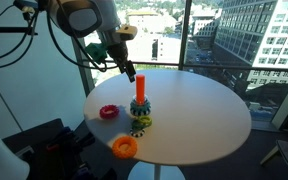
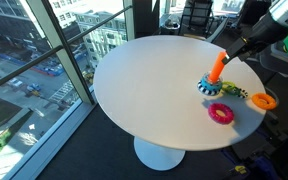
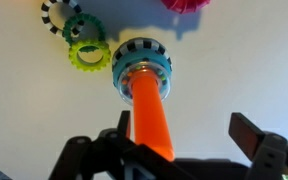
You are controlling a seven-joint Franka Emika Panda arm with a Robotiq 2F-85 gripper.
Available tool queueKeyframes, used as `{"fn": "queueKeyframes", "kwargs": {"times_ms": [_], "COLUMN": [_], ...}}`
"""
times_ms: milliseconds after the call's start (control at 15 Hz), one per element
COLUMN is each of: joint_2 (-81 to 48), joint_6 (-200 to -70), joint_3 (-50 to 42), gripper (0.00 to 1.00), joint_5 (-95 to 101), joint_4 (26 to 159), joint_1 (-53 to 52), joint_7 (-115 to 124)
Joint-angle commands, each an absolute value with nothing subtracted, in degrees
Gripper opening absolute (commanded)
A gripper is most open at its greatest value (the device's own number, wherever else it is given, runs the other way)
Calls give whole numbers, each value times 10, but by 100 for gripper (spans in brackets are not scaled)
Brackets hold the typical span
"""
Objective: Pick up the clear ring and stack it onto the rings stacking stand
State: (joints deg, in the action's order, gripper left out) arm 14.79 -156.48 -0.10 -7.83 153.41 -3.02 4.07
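The rings stacking stand is an upright orange peg on a round base with teal-blue rings. It stands near the middle of the white round table and shows in both exterior views. My gripper is open and empty, beside the peg's top. The peg's top lies close to the left finger. In the exterior views the gripper hovers at the peg's top. I cannot make out the clear ring in any view. A pale toothed rim circles the peg's foot.
A magenta ring and a larger orange ring lie on the table near the stand. Green and black-and-white toothed rings lie beside the base. Windows stand behind the table.
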Motion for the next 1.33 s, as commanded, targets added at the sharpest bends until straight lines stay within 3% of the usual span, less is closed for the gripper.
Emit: {"fn": "queueKeyframes", "kwargs": {"times_ms": [0, 667, 1267], "joint_2": [162, 170, 210], "joint_6": [-1458, -1143, -1064], "joint_3": [-11, 5, 33], "gripper": [100, 100, 100], "joint_5": [-99, -52, -5], "joint_4": [1503, 1380, 1316], "joint_1": [-41, -23, -23], "joint_7": [7, 30, 78]}}
